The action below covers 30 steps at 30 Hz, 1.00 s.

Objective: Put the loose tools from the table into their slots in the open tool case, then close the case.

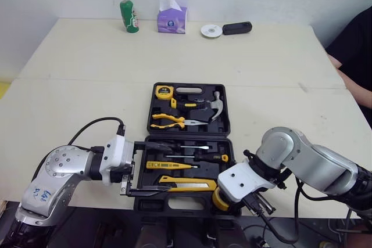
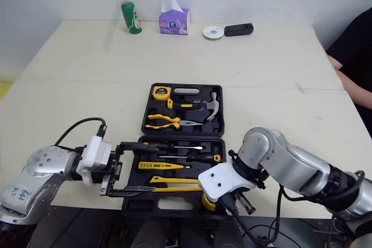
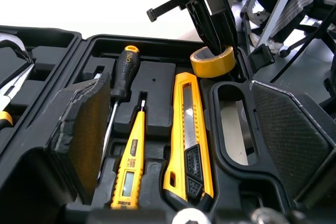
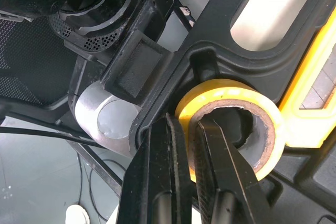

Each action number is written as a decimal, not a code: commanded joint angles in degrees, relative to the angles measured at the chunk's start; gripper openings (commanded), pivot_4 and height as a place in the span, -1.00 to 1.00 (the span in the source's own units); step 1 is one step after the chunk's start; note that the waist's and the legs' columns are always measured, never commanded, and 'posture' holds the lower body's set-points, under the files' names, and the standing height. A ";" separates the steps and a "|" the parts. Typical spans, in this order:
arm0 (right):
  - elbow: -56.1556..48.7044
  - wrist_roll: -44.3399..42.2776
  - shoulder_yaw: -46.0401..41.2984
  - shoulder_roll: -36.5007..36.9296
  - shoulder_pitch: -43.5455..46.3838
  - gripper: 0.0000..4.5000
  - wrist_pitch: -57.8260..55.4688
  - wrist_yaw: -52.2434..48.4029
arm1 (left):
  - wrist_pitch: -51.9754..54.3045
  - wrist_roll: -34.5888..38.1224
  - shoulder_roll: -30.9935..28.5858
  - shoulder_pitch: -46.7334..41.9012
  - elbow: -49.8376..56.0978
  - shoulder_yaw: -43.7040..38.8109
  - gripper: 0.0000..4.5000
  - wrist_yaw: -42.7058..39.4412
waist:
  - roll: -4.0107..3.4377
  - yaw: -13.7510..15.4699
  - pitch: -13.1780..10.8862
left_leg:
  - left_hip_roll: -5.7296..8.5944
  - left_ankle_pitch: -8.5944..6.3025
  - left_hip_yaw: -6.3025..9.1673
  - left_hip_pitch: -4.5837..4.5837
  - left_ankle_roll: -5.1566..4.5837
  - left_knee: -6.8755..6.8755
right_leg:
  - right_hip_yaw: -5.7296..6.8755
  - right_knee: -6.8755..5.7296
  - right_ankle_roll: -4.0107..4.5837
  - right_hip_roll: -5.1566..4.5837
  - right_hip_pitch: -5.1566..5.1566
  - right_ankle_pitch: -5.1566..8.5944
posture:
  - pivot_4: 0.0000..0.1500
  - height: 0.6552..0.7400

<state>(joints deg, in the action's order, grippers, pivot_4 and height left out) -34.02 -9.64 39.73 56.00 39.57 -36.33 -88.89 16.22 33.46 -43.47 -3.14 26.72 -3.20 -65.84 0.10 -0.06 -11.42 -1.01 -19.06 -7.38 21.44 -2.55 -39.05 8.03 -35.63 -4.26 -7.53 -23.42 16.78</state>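
Left eye view shows the pale desk [image 1: 87,74] with the open black tool case [image 1: 189,136] at its near edge, lid half lying away from the robot. A person's dark sleeve [image 1: 354,45] sits at the desk's right side.

The left pincer [image 2: 154,168] hangs over the left end of the case's near half, its two fingers spread wide and holding nothing. The right pincer [image 4: 190,145] is at the case's near right corner, pinching the wall of the yellow tape roll [image 4: 252,108], one finger outside the ring and one inside it.

A hammer [image 1: 215,105], pliers [image 1: 168,121] and tape measure [image 1: 164,92] lie in the far half. The near half holds a utility knife [image 1: 189,185], a yellow tester [image 1: 168,165] and a black-handled screwdriver [image 1: 203,157]. The tape roll sits just beside the knife's end, in the corner recess.
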 commanded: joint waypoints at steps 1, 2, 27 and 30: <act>-0.38 -1.10 -0.98 1.39 -1.21 -0.98 -0.95 -2.16 | -0.36 1.98 0.66 -0.40 2.19 -1.61 1.00 0.99 | 0.01 0.02 0.00 | 0.00 0.00 0.00 0.00 0.00 0.00 | 0.00 0.00 0.00 0.00 0.01 0.00 | 1.00 1.00; -0.57 -1.81 -1.55 1.48 -1.56 -0.98 -0.91 -2.16 | -0.18 1.99 0.63 -0.38 2.41 -1.66 1.00 1.14 | 0.01 0.03 0.00 | 0.00 0.00 0.01 0.00 0.00 0.00 | 0.01 0.00 0.00 0.00 0.01 0.00 | 1.00 1.00; 0.90 -5.11 -2.41 3.25 -1.06 -0.98 -0.79 -3.50 | -1.68 0.53 -0.39 0.18 0.57 -1.62 1.00 1.27 | 0.02 -0.11 0.00 | -0.02 -0.08 0.03 0.01 0.05 0.02 | 0.03 0.03 0.01 0.01 -0.02 0.01 | 1.00 1.00; 0.78 -6.04 -0.69 4.93 -1.04 -0.98 -1.94 -3.61 | -1.81 0.29 -0.10 -0.34 0.18 -1.33 1.00 1.49 | 0.01 -0.08 0.00 | -0.02 -0.09 0.02 0.01 0.05 0.02 | 0.02 0.04 0.01 0.00 -0.02 0.00 | 1.00 1.00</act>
<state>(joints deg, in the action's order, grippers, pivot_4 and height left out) -32.67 -14.17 38.31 59.08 38.75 -37.59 -89.31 15.35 33.74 -43.71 -3.14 26.22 -3.99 -64.48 0.11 -0.15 -11.42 -1.03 -19.15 -7.36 21.45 -2.49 -39.03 8.05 -35.59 -4.25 -7.53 -23.43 16.78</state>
